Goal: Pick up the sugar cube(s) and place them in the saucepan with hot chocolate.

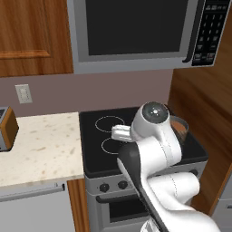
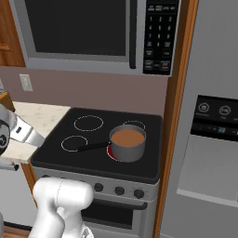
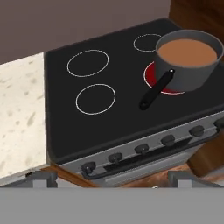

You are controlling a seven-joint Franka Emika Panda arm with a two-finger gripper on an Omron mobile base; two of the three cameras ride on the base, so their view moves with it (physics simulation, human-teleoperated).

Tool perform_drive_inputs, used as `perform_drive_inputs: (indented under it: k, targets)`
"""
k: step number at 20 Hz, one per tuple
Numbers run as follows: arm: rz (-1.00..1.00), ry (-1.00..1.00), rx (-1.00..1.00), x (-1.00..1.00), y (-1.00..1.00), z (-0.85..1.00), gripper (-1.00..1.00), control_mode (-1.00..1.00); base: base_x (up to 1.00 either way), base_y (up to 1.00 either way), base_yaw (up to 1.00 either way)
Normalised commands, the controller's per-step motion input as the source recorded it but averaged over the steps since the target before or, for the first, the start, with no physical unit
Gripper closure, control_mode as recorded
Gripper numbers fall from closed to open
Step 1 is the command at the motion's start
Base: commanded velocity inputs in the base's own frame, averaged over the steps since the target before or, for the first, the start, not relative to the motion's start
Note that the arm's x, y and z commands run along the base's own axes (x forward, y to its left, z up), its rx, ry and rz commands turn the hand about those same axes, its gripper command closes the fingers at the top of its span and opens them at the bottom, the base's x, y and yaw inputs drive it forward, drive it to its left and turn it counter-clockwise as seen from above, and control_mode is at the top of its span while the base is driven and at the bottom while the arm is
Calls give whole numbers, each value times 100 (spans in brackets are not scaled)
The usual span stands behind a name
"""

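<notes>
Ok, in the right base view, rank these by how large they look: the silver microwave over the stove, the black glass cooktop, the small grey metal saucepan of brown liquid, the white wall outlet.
1. Silver microwave, cut off by the frame
2. Black glass cooktop, looks close in size to the microwave
3. Grey metal saucepan
4. White wall outlet

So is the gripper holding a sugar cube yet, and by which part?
Nothing is held. The gripper is open and empty, looking over the stove toward the saucepan.
</notes>
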Motion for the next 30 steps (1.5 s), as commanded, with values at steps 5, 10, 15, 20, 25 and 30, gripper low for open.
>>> perform_drive_inputs:
  k: [5, 10, 15, 20, 25, 30]
  targets:
    - [0, 29, -25, 50, 68, -46, -100, -100, 0, 0, 0]
    - [0, 30, -16, 63, 56, -90, -100, -100, 0, 0, 0]
    - [0, 18, -7, 40, 37, -96, -100, -100, 0, 0, 0]
    - [10, 1, 4, 22, 22, -91, -100, -100, 0, 0, 0]
    - [29, -15, 32, 0, 10, -52, -100, -100, 0, 0, 0]
    - [12, -4, 20, -40, 14, -23, -100, -100, 0, 0, 0]
